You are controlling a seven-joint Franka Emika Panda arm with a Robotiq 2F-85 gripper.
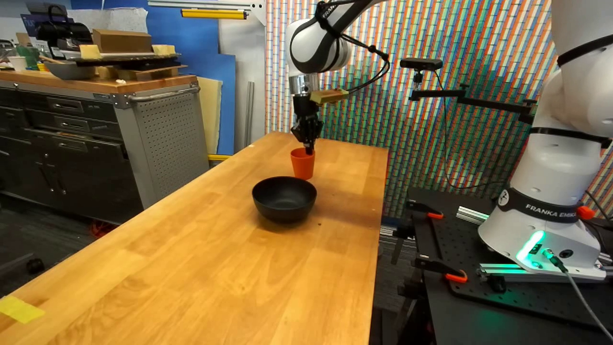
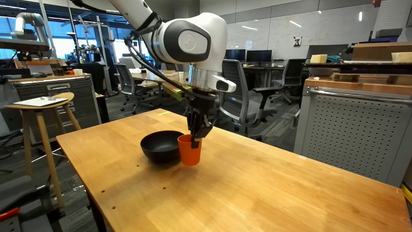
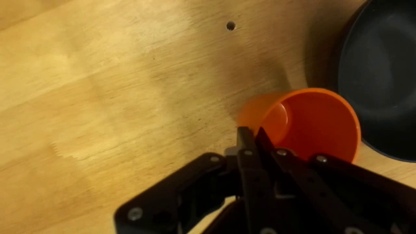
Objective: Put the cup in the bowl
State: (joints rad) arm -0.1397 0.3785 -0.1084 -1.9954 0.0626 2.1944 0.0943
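Observation:
The orange-red cup [image 1: 302, 166] is upright beside the black bowl [image 1: 282, 211] in both exterior views; the cup [image 2: 188, 156] overlaps the rim of the bowl [image 2: 157, 151] in sight. In the wrist view the open mouth of the cup [image 3: 321, 120] is close to the bowl [image 3: 383, 71], which is cut off by the right edge. My gripper [image 3: 252, 131] is shut on the cup's wall, one finger outside and one inside the rim. The gripper [image 1: 309, 147] points down in both exterior views [image 2: 195, 143]. I cannot tell whether the cup's base touches the table.
The bowl stands on a long wooden table [image 1: 230, 268]. A grey tool cabinet [image 1: 167, 115] stands beyond the table's long edge. A yellow tape strip [image 1: 21, 309] lies at a table corner. A wooden stool [image 2: 42, 106] and office chairs [image 2: 239, 93] stand around.

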